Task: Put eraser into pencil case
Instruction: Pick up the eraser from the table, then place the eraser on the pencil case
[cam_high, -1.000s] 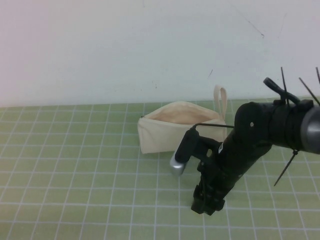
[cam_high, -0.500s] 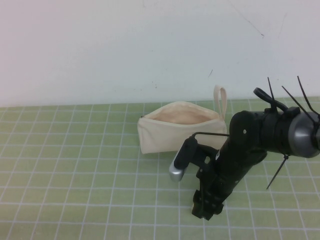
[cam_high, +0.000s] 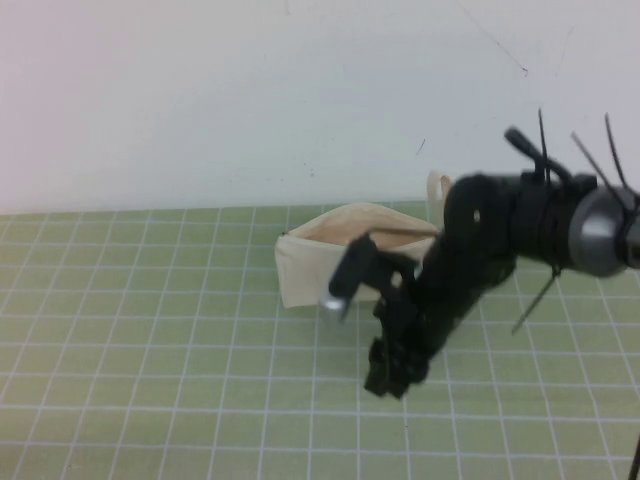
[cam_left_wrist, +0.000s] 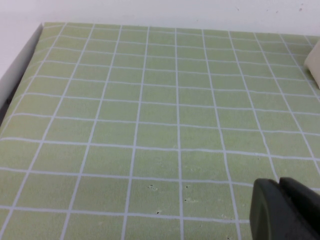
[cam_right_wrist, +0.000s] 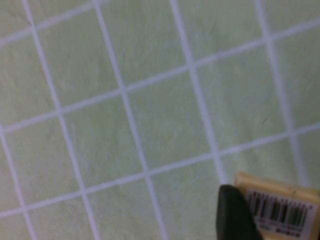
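Eraser: the eraser (cam_right_wrist: 276, 210) shows only in the right wrist view, a tan-yellow block with a white barcode label on its face; a dark fingertip (cam_right_wrist: 235, 215) lies against its edge, and green mat passes behind it; in the high view the arm hides it

Right gripper: the right gripper (cam_high: 392, 374) points down just above the mat, in front of the pouch; its jaws are drawn in on the eraser, which sits between them; the arm is black and jointed, with a silver-tipped part sticking out to its side and cable ties bristling from the elbow

Pencil case: the pencil case (cam_high: 312, 262) lies on the mat behind the gripper; cream fabric, soft and roughly rectangular, mouth open and showing pale lining; its loop strap (cam_high: 436, 190) stands up at the robot's right end, partly behind the arm; the left wrist view catches only a pale corner of it at the frame's edge

Left gripper: the left gripper (cam_left_wrist: 285, 210) appears only in its own wrist view, as a dark blunt tip well up over the bare mat, well apart from the pouch; whether its fingers are parted I cannot tell

Mat: the mat (cam_high: 150, 330) is a felt-like green sheet ruled in white squares; a plain white wall rises behind it

Change: against the frame a second ago, the right gripper sits higher and farther toward the robot's left, closer to the pouch; the pouch has not moved
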